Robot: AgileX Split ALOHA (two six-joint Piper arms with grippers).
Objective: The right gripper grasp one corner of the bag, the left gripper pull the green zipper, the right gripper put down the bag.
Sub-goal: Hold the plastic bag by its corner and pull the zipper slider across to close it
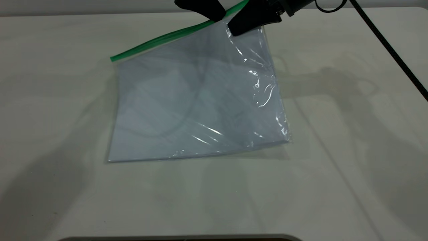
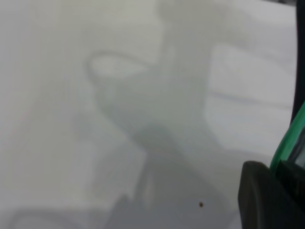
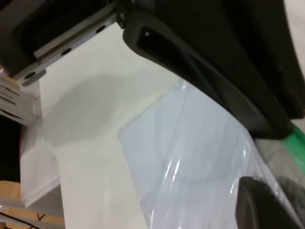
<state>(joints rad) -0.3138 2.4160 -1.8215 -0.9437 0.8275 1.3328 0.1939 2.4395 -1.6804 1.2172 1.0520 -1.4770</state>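
The bag [image 1: 197,100] is a clear pouch with pale sheets inside. Its near edge rests on the table while its far right corner is lifted. My right gripper [image 1: 239,28] is shut on that raised corner, and in the right wrist view the plastic [image 3: 190,157] passes between its jaws [image 3: 274,162]. The green zipper [image 1: 167,36] runs along the far edge, sloping upward to the right. At the strip's upper part, just left of the right gripper, my left gripper [image 1: 214,15] is shut on it. In the left wrist view the green zipper [image 2: 288,143] enters the left gripper [image 2: 281,176]. The slider tab is hidden.
The white table [image 1: 334,184] spreads on all sides of the bag. The right arm's black cable [image 1: 391,53] trails across the far right. A dark rim [image 1: 180,238] shows at the near edge. The table's side edge [image 3: 43,186] appears in the right wrist view.
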